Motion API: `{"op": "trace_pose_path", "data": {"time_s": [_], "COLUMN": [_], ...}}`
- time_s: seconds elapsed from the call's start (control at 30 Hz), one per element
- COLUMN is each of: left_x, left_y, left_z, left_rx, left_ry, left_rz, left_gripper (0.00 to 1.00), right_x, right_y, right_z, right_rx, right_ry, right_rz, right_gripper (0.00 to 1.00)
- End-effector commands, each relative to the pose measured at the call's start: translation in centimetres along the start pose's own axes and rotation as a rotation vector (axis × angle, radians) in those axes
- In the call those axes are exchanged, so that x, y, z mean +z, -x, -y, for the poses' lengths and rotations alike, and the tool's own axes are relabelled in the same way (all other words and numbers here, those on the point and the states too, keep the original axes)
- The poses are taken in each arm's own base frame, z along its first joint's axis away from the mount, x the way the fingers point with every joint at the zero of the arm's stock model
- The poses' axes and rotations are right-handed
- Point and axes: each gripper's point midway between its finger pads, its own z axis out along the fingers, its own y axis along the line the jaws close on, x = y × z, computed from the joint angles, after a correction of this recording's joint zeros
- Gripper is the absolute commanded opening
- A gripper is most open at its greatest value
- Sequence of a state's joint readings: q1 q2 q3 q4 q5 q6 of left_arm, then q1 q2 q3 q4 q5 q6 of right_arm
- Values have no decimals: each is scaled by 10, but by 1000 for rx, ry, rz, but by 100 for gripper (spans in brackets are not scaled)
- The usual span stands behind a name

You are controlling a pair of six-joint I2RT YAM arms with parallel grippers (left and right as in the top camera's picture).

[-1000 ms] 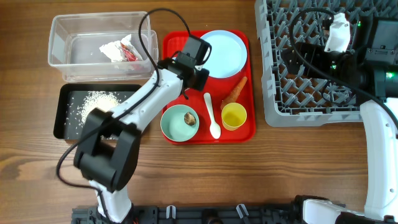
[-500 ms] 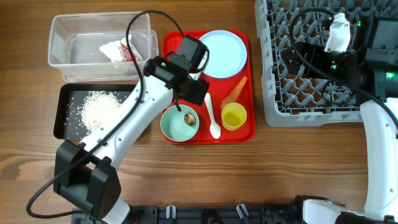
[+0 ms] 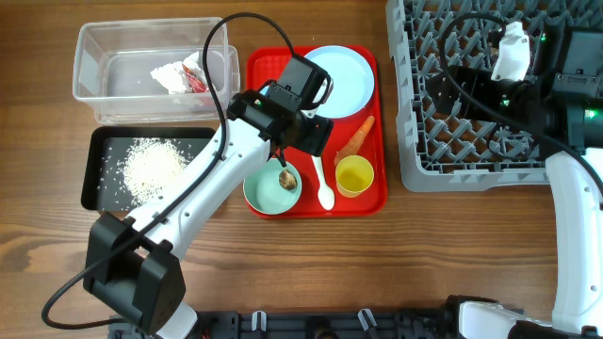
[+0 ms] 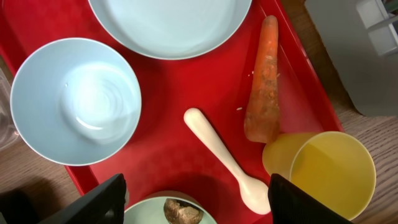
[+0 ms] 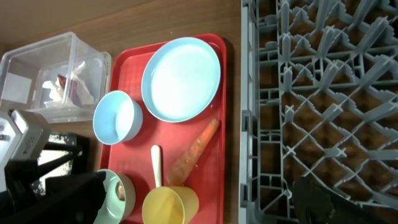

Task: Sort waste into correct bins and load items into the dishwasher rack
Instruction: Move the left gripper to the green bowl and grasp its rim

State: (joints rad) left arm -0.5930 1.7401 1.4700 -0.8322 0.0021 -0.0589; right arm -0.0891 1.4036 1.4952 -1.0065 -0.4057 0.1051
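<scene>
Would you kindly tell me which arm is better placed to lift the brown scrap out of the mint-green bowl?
Left. The left gripper hovers open over the tray near the brown scrap in the mint-green bowl; the right gripper is away over the dishwasher rack.

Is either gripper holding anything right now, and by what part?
Nothing is held. The left gripper is open above the tray near the mint-green bowl with the brown scrap; the right gripper looks open over the dishwasher rack, empty too.

Orange carrot [image 4: 264,81], yellow cup [image 4: 329,174], red tray [image 4: 155,124]
</scene>
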Motion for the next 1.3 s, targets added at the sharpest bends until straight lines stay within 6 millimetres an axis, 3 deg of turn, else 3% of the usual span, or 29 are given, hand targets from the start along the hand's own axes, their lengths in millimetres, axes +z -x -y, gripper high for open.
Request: {"op": "trace_pose_path", "data": {"time_s": [0.0,0.3,0.77,1.1,1.27], "left_x": [4,2,-10,9,11], "left_y": [-1,-29,-84,-120,-125], "left_z": [1,-2,-7,-2,-4], "left_rx": [-21,-74,-214,-186,-205], "left_ry": [-10,8,68,80,95], "left_rz": [-9,-122,-346,-424,-431], "left_gripper": [72,68,79,78,78], "right_x": [-3,-3,-3,-3,-3], "right_y": [5,1,-4,-4,-3], "right_z": [2,3,4,4,4], "right_rx": [7,5,-12,-13,-14], "right_ry": [-15,-21,-23,-24,-23], "right_rz": [10,-4,-25,-25,-22], "right_gripper": [100,100,100,100,100]}}
